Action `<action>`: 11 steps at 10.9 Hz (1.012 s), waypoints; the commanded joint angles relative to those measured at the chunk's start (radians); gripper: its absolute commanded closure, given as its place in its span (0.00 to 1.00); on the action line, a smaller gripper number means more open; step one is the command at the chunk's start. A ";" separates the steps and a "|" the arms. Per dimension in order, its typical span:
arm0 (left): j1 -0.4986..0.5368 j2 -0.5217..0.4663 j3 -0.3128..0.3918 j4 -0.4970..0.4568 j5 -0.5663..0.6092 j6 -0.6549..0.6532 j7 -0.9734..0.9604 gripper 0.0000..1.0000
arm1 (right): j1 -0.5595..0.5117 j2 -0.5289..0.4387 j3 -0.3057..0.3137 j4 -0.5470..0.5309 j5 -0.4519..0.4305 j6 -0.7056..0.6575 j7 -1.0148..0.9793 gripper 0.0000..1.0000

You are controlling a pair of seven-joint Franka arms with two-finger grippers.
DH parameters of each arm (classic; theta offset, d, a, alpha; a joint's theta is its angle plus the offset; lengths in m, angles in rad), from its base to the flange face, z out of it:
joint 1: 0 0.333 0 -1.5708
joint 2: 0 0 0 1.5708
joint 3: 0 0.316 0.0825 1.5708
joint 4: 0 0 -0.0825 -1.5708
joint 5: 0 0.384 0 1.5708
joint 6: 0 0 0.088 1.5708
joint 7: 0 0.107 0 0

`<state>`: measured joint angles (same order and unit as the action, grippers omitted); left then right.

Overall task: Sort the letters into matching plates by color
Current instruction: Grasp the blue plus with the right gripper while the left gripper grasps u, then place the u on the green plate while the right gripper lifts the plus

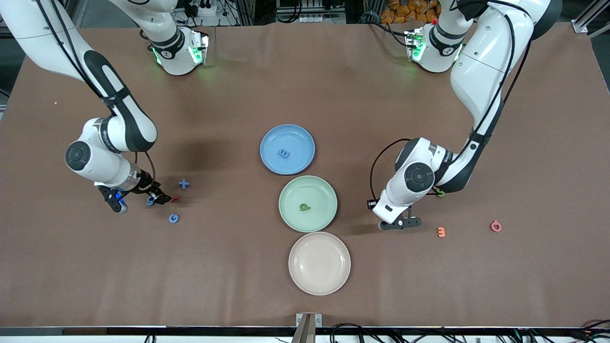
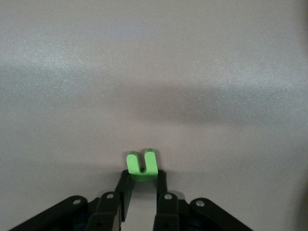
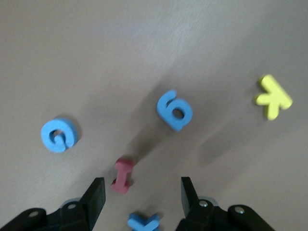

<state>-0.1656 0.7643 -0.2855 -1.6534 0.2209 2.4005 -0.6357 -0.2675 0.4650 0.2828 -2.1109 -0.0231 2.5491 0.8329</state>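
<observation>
My left gripper (image 1: 401,223) is shut on a green U-shaped letter (image 2: 142,164), low over the table between the green plate (image 1: 329,190) and an orange letter. Its tips (image 2: 143,177) pinch the letter's base. My right gripper (image 1: 137,197) is open over a cluster of letters toward the right arm's end. A blue X (image 3: 143,223) and a red I (image 3: 122,175) lie between its tips (image 3: 142,188). A blue 6 (image 3: 174,110) and a blue G (image 3: 58,135) lie nearby. The blue plate (image 1: 271,138) holds a blue letter (image 1: 284,153). The green plate holds a green letter (image 1: 304,206). Another green letter (image 1: 441,193) lies by the left arm.
A cream-beige plate (image 1: 319,283) sits nearest the front camera, in line with the other two plates. An orange letter (image 1: 441,232) and a pink letter (image 1: 496,226) lie toward the left arm's end. A yellow letter (image 3: 273,97) lies near the blue 6.
</observation>
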 commanded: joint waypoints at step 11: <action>-0.143 0.000 -0.035 0.150 -0.038 0.038 -0.447 1.00 | 0.074 -0.055 0.006 -0.152 -0.031 0.111 0.066 0.51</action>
<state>-0.2464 0.7620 -0.3290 -1.5361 0.2020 2.4074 -0.9694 -0.1930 0.4486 0.2858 -2.2246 -0.0410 2.6494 0.8908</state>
